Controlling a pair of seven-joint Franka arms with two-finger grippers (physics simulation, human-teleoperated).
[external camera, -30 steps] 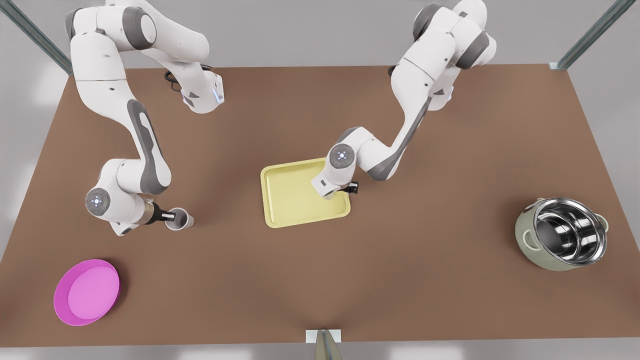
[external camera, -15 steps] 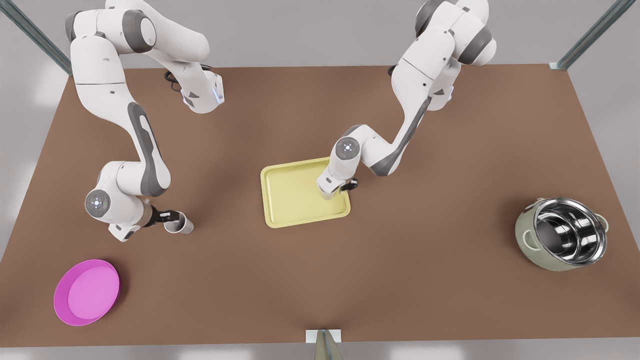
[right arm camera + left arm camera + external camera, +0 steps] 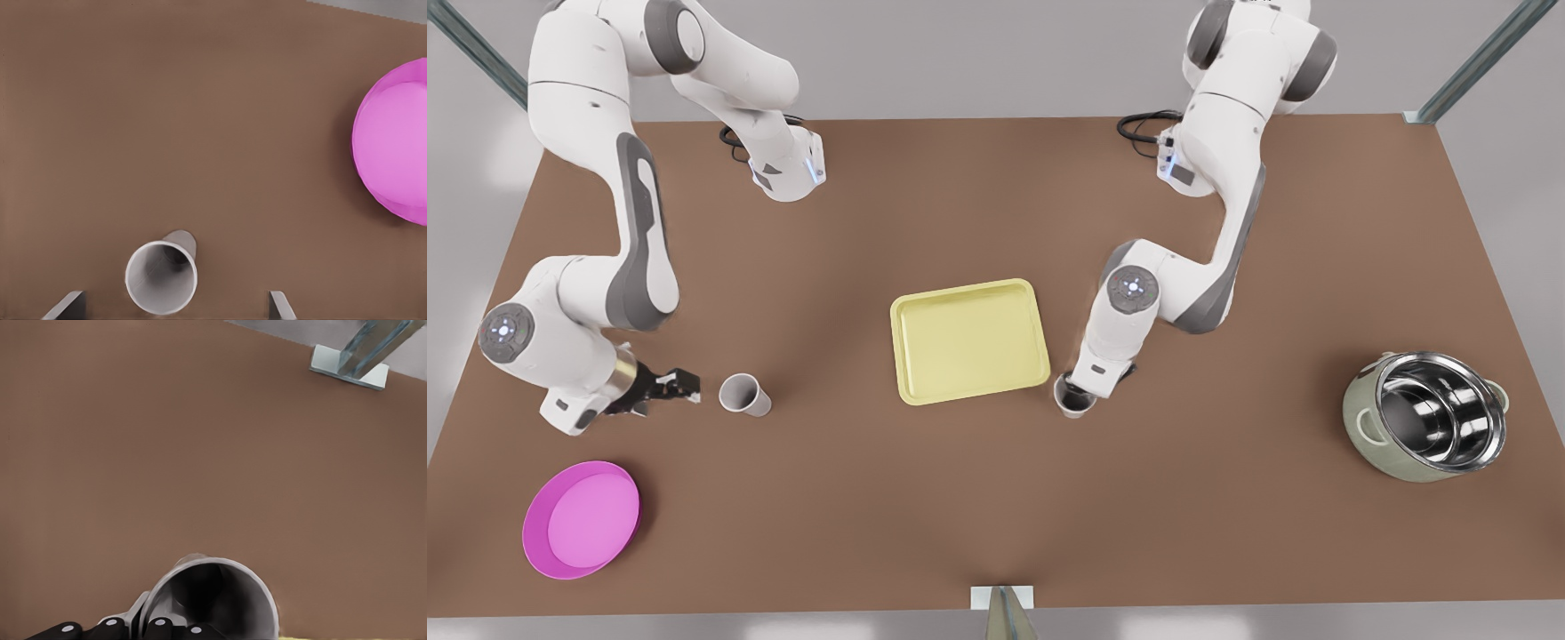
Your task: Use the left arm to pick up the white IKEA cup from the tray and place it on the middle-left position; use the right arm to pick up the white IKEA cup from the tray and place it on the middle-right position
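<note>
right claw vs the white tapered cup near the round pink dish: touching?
Apart. The front view shows bare brown table between the right claw and the white tapered cup; the claw's fingers are spread.

Both arms are glossy white with grey panels at the joints and a round cap with small white lights at its centre near each wrist. Black cables loop at each base. The right gripper [image 3: 680,388] and left gripper [image 3: 1073,394] are black; the right arm's wrist has a brass-coloured band.

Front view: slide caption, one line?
Right gripper open beside one white cup; left gripper holds second white cup beside yellow tray.
</note>
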